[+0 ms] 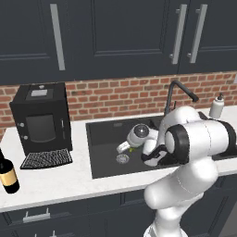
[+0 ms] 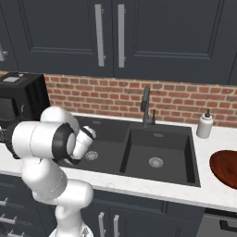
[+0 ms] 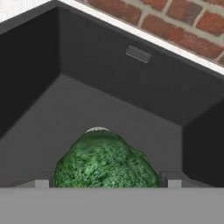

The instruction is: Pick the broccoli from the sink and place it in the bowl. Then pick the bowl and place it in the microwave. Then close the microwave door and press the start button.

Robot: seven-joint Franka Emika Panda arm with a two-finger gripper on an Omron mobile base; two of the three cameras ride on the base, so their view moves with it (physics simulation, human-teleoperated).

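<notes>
The bright green broccoli (image 3: 105, 159) lies on the floor of the dark sink's (image 1: 104, 139) left basin, close to its round drain (image 1: 122, 159). My gripper (image 3: 108, 183) is lowered into that basin and stands open, one fingertip on each side of the broccoli with a small gap to it. From the left base view the gripper (image 1: 126, 148) points down-left, with a sliver of broccoli (image 1: 133, 149) beside it. The reddish-brown bowl (image 2: 226, 167) sits on the counter right of the sink (image 2: 159, 143). The microwave and its door are out of view.
A black faucet (image 1: 178, 92) rises behind the divider between the basins, and a white soap bottle (image 1: 216, 106) stands to its right. A black coffee machine (image 1: 40, 122) and a wine bottle (image 1: 8, 173) stand on the counter to the left. Dark cabinets hang overhead.
</notes>
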